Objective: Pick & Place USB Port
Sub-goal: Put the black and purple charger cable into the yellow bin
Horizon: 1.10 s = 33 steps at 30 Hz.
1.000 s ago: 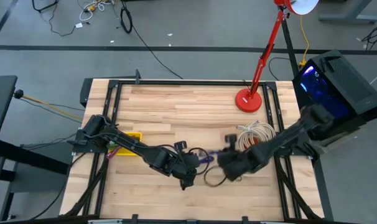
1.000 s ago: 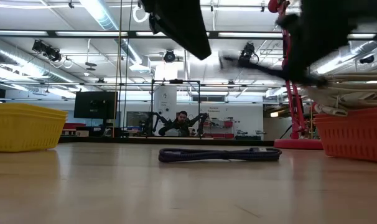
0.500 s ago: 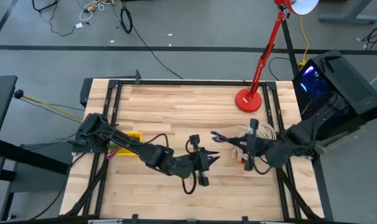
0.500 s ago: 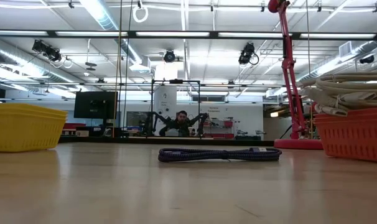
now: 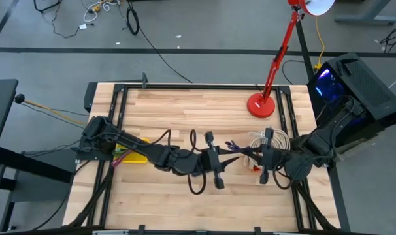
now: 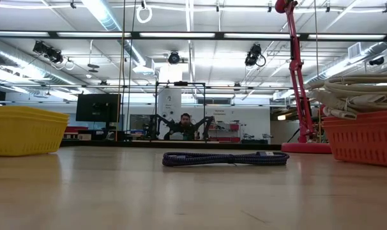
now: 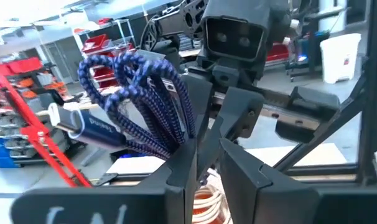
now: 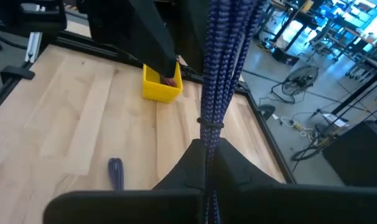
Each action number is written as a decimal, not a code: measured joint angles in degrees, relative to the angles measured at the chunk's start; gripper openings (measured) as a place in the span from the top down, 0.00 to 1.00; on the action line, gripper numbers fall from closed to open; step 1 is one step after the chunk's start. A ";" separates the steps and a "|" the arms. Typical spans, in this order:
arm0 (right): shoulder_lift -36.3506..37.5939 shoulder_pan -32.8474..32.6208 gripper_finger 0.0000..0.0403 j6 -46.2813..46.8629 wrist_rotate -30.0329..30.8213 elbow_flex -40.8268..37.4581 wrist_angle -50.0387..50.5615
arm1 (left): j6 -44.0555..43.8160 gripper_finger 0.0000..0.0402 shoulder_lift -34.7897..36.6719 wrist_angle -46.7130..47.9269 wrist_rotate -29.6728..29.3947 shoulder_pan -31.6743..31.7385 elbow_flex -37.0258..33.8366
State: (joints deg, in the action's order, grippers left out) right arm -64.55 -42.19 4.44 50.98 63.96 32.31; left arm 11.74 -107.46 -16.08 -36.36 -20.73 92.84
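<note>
With only the right end effector (image 5: pixel 258 158) pinching the cable (image 5: pixel 235 147), release it only once the left one's grip looks firm.

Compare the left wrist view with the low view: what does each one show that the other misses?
Only the left wrist view shows the left gripper part open beside a bundled blue cable, with the right gripper facing it close by. Only the low view shows a second blue cable lying flat on the table, the yellow basket and a seated person far behind. Both show the red lamp arm and the pale coiled cords.
</note>
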 joint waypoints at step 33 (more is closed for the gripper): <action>0.42 -0.59 0.99 -3.25 -0.90 0.07 -3.34 | -0.99 0.81 -0.02 -4.52 5.56 0.89 -0.07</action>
State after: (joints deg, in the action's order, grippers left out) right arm -64.14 -42.78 1.19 50.09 64.03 28.97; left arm 10.75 -107.48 -20.59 -30.80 -19.85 92.77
